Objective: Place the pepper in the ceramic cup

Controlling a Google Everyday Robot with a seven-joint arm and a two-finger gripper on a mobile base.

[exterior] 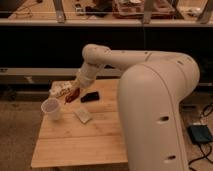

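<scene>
The pepper (71, 96) is a small dark red-brown chilli hanging in the air above the wooden table (75, 142), pinched in my gripper (75, 94), which is shut on it. The gripper sits at the end of the white arm, over the table's back left part. The ceramic cup (51, 108) is a pale tumbler standing upright near the table's left edge, just left of and below the pepper. The pepper is beside the cup's rim, not inside it.
A black rectangular block (90, 96) lies on the table right of the gripper. A pale flat packet (83, 116) lies nearer the middle. A crumpled light bag (61, 89) sits at the back left corner. My white arm and body (160, 100) cover the table's right side.
</scene>
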